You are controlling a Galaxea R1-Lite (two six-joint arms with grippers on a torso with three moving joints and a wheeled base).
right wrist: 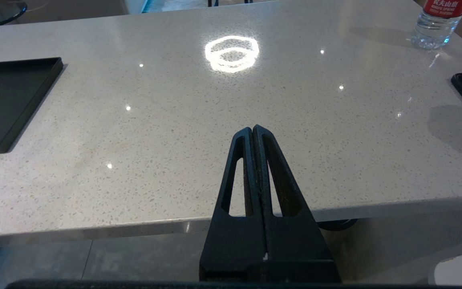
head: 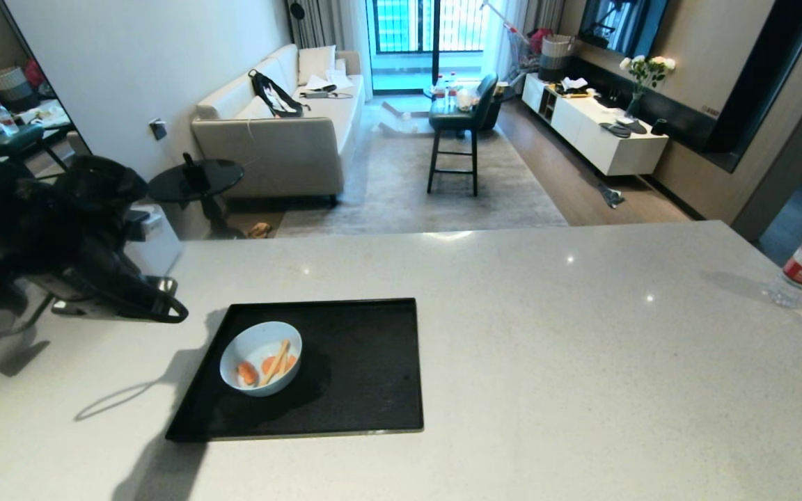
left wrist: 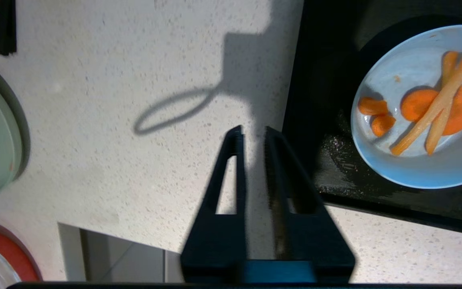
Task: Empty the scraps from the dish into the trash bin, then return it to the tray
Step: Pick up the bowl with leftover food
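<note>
The reference landmark is the tray (head: 359,369), a black rectangle lying on the pale counter (head: 547,334).

Left of the tray: the left gripper (left wrist: 254,134) hangs above bare counter just off the tray's left edge. Its fingers stand a narrow slit apart and hold nothing.

On the tray: the dish (head: 260,358) sits in the left half, upright, with the scraps (head: 270,363) inside. From the left gripper the dish lies to the right, across the tray's left rim. Judgement: the left arm is the nearer one, and the approach must cross that rim to reach the dish's near edge.

Right of the tray: the right gripper (right wrist: 252,132) is pressed fully together, empty, at the counter's near edge, well apart from the tray.
</note>
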